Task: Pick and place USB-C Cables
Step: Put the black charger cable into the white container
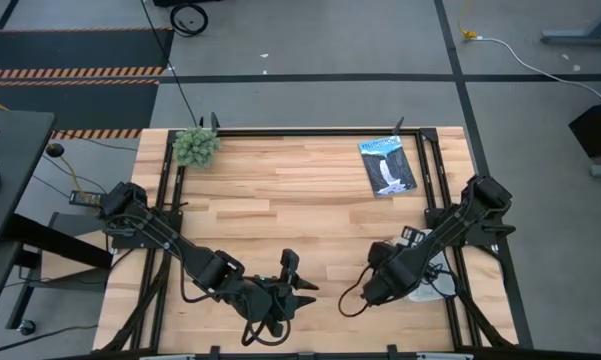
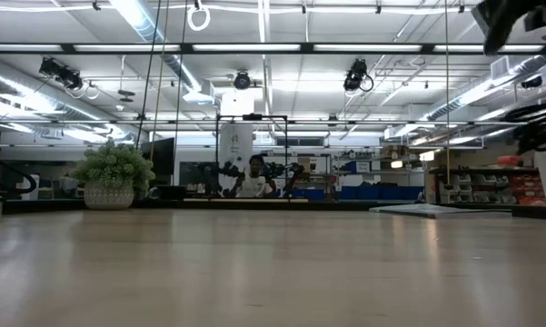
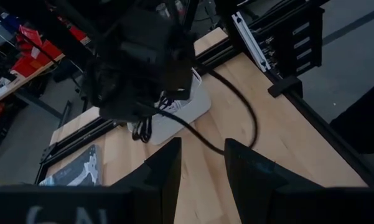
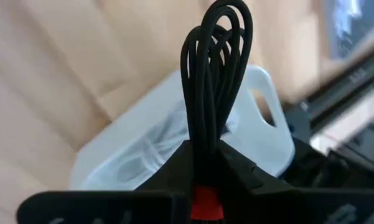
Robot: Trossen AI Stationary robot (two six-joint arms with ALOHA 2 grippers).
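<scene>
A black USB-C cable with a red band (image 4: 205, 202) sits in my shut right gripper (image 4: 205, 155). Its coil (image 4: 216, 56) reaches out past the fingertips in the right wrist view. The white tray (image 4: 261, 118) lies just behind it, at the near right (image 1: 438, 283), with pale cords (image 4: 143, 155) inside. My left gripper (image 3: 202, 165) is open near the middle of the near edge (image 1: 295, 283), pointing toward the right arm and touching nothing. The other cables cannot be told apart. My right gripper pinches the black cable's bundled strands (image 4: 202, 134) between its two fingers, just beyond the red band. The coil sticks out past the fingertips. In the left wrist view a loose loop (image 3: 252, 121) of the arm's own wire hangs slack below the gripper; whether it touches the table, I cannot tell.
A dark blue printed packet (image 1: 387, 165) lies flat at the far right of the table. A small green plant (image 1: 195, 146) stands at the far left corner. Black frame rails (image 1: 435, 170) run along the table's sides. Bare wood (image 1: 280, 200) fills the middle.
</scene>
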